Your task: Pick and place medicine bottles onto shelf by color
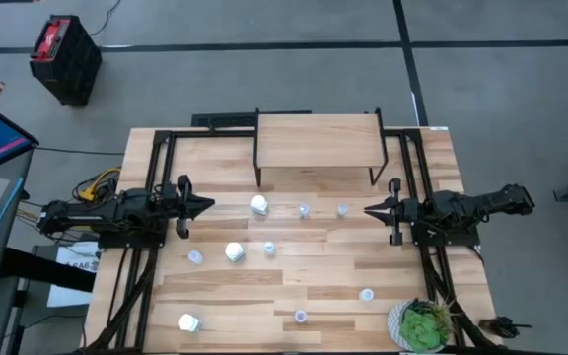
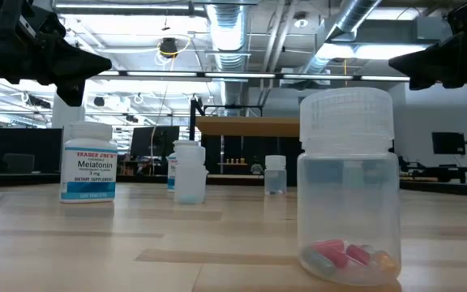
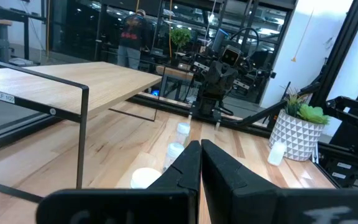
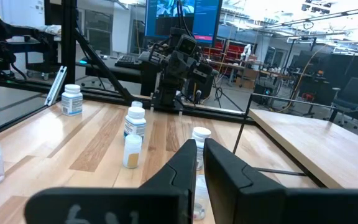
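Both arms hang above the table (image 1: 215, 296), facing each other. The left gripper (image 1: 208, 206) is pinched closed and the right gripper (image 1: 370, 209) is slightly open, both holding nothing. The medicine bottles (image 1: 234, 252) stand scattered between them, and the shelf (image 1: 316, 140) sits bare behind.

You see a smooth, matt wood shelf (image 1: 316, 139) on thin black metal legs, and glossy translucent plastic bottles (image 2: 349, 191).
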